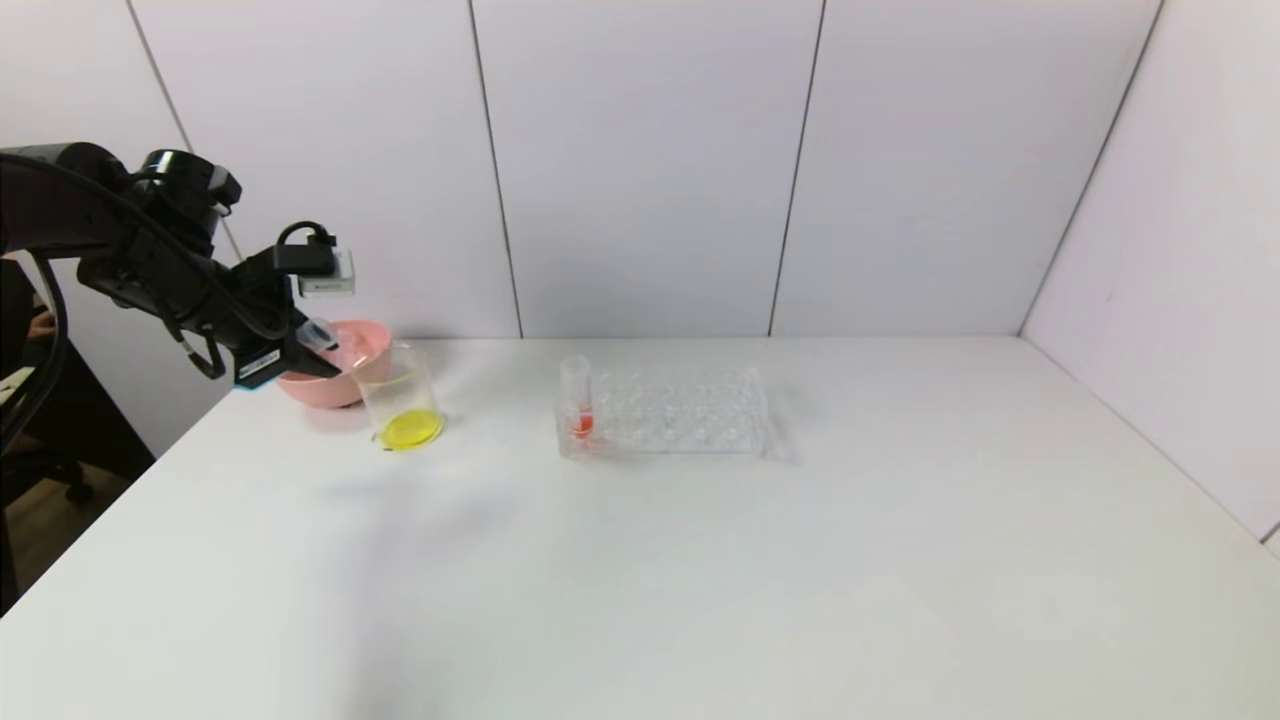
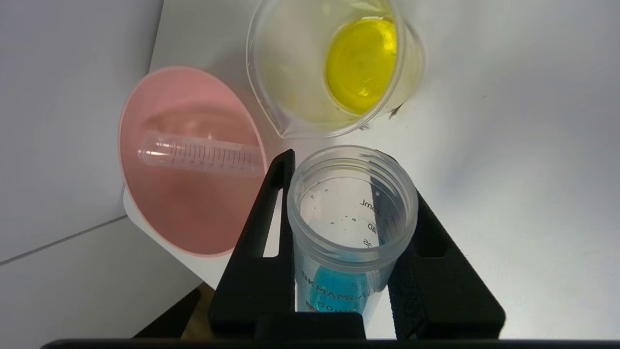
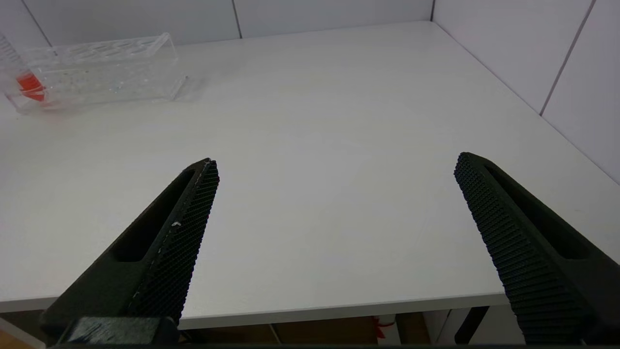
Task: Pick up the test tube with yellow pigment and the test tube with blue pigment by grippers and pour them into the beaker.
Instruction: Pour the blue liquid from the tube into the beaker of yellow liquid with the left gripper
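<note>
My left gripper is shut on the test tube with blue pigment. It holds the tube tilted above the table, with the open mouth toward the beaker. Blue liquid sits in the tube's lower end. The beaker stands just beyond the mouth and holds yellow liquid at its bottom. No tube with yellow liquid shows. A clear empty graduated tube lies in the pink bowl. My right gripper is open and empty over the table's front right part.
The pink bowl stands at the table's far left, close to the beaker's side. A clear tube rack stands mid-table with a red-tipped tube in its left end. White walls bound the back and right.
</note>
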You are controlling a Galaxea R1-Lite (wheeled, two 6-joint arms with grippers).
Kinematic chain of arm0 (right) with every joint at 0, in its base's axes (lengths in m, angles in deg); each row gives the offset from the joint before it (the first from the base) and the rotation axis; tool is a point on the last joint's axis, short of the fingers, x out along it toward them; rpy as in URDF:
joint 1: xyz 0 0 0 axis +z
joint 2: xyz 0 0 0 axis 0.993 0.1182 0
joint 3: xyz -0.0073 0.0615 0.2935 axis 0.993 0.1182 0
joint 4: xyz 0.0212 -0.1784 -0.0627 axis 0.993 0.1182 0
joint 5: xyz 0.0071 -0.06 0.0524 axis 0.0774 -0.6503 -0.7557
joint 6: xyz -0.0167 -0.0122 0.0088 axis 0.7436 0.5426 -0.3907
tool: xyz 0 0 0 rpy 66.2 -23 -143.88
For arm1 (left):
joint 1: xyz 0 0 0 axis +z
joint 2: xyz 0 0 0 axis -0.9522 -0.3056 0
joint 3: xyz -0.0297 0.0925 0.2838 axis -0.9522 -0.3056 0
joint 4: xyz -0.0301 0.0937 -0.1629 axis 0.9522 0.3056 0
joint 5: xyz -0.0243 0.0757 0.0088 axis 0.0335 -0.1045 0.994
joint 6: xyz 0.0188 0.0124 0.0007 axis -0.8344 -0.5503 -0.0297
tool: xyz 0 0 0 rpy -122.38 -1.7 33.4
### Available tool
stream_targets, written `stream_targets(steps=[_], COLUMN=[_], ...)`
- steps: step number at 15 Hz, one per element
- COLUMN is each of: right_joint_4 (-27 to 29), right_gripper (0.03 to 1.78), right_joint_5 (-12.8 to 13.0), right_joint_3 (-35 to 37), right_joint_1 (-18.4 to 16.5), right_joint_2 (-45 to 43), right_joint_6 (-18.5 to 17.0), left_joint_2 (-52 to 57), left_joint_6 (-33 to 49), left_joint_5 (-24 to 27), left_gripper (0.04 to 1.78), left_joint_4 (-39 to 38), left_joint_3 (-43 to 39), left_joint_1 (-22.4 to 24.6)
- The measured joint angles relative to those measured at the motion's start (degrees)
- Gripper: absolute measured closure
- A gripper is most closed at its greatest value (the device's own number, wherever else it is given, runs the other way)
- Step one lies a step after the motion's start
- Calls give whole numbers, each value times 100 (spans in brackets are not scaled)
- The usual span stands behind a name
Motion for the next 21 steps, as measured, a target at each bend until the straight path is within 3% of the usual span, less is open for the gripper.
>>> stream_targets(steps=[7, 17, 21], right_joint_4=[0, 0, 0], right_gripper=[4, 4, 4], right_joint_5=[0, 0, -2], right_joint_3=[0, 0, 0], right_joint_1=[0, 0, 0], right_joint_2=[0, 0, 0], right_joint_6=[0, 0, 0], left_joint_2=[-112, -140, -140], left_joint_6=[-22, -127, -116], left_joint_5=[-738, -813, -1063], left_gripper=[129, 129, 129], left_joint_4=[9, 22, 15], left_joint_3=[57, 57, 57], left_joint_1=[-179, -236, -319])
